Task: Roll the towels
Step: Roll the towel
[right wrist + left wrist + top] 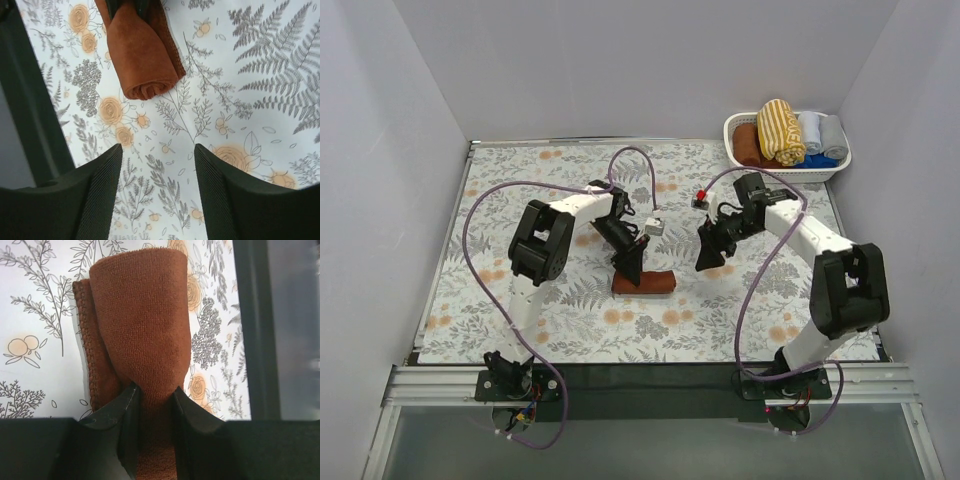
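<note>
The rust-brown towel (pixel 650 283) lies rolled into a short cylinder on the floral tablecloth, near the middle of the table. My left gripper (pixel 632 268) is shut on the roll's left end. In the left wrist view the rust-brown towel (pixel 140 315) is pinched between the two black fingers of the left gripper (pixel 155 395). My right gripper (pixel 712 257) hovers open just right of the roll, with nothing in it. In the right wrist view the right gripper (pixel 157 150) frames bare cloth, and the brown roll (pixel 142 55) lies beyond it. The mustard-yellow striped towel (pixel 781 130) sits rolled in the basket.
A white basket (pixel 790 172) stands at the back right corner holding a brown roll (pixel 750 146), grey rolls (pixel 820 130) and a blue one (pixel 817 160). A dark strip (pixel 650 375) runs along the table's near edge. White walls close in on three sides.
</note>
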`<state>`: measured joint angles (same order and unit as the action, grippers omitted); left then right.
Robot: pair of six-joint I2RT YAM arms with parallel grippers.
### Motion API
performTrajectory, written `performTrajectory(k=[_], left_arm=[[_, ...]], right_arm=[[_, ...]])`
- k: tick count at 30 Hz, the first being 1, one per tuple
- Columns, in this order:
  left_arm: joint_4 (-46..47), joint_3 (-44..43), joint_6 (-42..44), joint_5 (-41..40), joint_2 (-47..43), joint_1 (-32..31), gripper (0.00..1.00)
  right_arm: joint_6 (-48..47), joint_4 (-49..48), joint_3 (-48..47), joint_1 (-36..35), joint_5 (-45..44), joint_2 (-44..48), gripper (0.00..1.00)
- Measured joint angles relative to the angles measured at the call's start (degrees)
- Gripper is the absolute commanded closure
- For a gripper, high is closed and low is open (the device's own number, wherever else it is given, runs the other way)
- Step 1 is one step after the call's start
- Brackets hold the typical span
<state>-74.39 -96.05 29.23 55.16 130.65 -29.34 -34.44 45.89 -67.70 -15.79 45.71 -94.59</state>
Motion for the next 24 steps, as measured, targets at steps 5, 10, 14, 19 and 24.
performTrajectory(k=[5, 10, 14, 19, 24], left_arm=[[-6.3, -4.8, 0.2, 3.9, 5.3, 1.5, 0.86], [-8.4, -5.8, 0.2, 5.4, 6.9, 1.8, 0.83], [-8.9, -5.9, 0.2, 5.8, 7.3, 1.8, 0.81], [-9.5, -5.9, 0.1, 6.4, 7.7, 1.9, 0.79], [-8.5, -5.3, -0.8, 6.7, 7.5, 2.0, 0.68]], right_arm=[[1.0, -10.0, 4.8, -7.9, -8.8, 7.1, 0.33], [-0.2, -20.0, 7.8, -20.2, -18.2, 8.0, 0.32], [-2.4, -25.6, 10.2, -25.4, -21.2, 6.7, 0.32], [-5.2, -30.1, 11.2, -27.1, -22.9, 2.1, 0.42], [-8.3, -31.1, 12.5, -27.8, -23.1, -1.3, 0.79]])
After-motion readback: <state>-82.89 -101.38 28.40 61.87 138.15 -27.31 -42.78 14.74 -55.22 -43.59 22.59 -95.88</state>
